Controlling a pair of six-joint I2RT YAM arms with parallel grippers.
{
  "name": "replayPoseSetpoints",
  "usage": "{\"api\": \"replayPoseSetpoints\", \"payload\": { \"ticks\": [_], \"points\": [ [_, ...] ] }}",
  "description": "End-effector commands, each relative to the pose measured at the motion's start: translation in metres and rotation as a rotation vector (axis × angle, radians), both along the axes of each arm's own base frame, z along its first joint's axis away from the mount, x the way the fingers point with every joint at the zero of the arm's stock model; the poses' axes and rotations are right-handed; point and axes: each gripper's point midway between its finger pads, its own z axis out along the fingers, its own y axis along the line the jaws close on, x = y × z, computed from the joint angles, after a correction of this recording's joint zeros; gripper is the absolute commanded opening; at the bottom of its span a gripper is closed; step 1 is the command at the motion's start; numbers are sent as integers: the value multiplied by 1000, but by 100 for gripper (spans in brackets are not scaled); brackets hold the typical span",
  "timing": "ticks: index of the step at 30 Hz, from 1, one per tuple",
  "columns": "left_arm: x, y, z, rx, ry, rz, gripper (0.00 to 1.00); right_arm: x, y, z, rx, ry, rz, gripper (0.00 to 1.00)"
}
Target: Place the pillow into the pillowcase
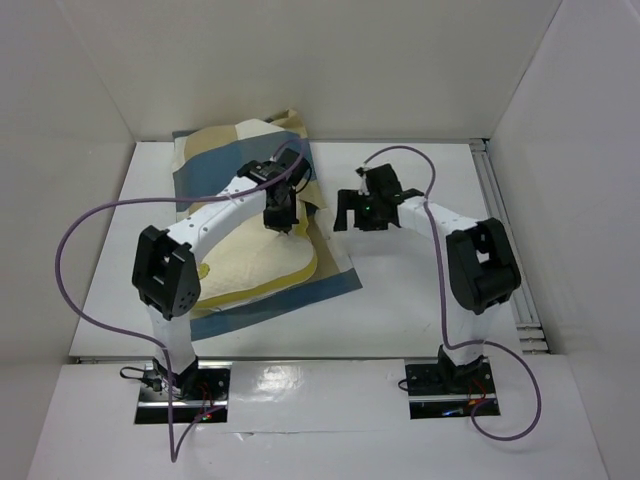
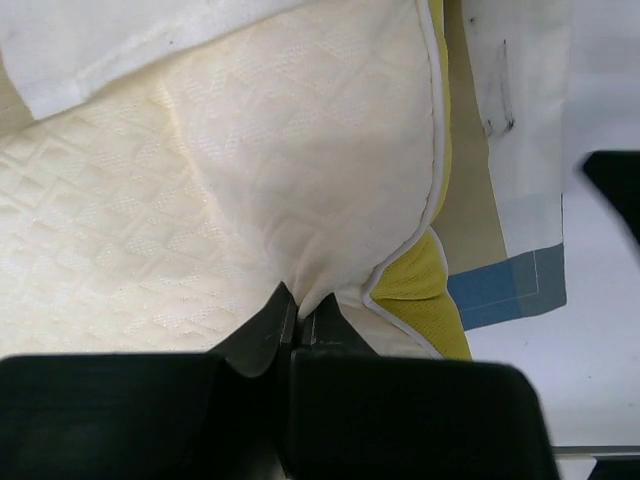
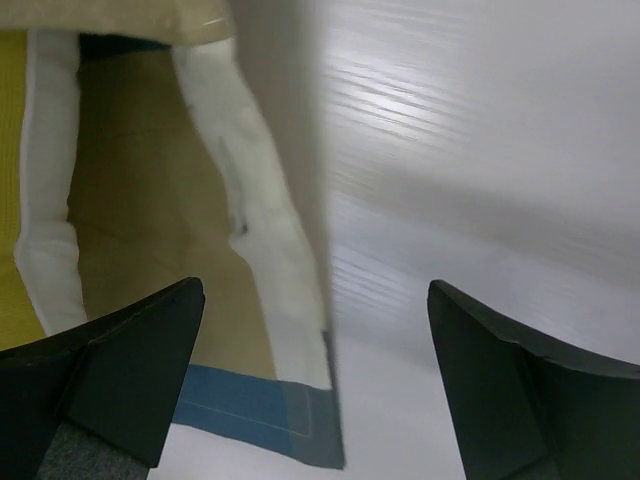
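Your left gripper point(image 1: 281, 222) sits just left of the frame's centre in the top view. In the left wrist view its fingers point(image 2: 270, 335) are clenched on a puckered fold of the pillow point(image 2: 250, 180), close to the corner with the olive-yellow edging.

The pillow point(image 1: 255, 262) lies in the left-centre of the top view, on the checked pillowcase point(image 1: 290, 296). The cushion's lower part is bare, while checked cloth lies over its upper end toward the upper left. A blue band of the case shows along the lower edge.

Your right gripper point(image 1: 352, 215) sits just right of centre and apart from the pillow. In the right wrist view it point(image 3: 312, 290) is released, jaws spread wide, over the edge of the pillowcase point(image 3: 150, 200) and the white table point(image 3: 480, 150).
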Motion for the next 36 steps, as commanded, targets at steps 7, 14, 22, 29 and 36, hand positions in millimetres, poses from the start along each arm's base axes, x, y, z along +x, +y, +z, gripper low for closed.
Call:
{"api": "replayPoseSetpoints", "payload": {
  "ticks": [7,14,22,29,36],
  "points": [
    [12,2,39,-62,-103,-12,0,29,80,-20,115,-89,214,100],
    [23,12,90,-149,-210,30,0,28,123,21,248,-137,350,0],
    [33,65,252,-144,-561,174,0,-45,170,283,463,-502,580,0],
    [42,20,229,-181,-600,195,0,-153,137,294,528,-427,584,0],
    [42,-78,72,-89,-354,178,0,-191,91,161,481,-47,468,0]
  ]
}}
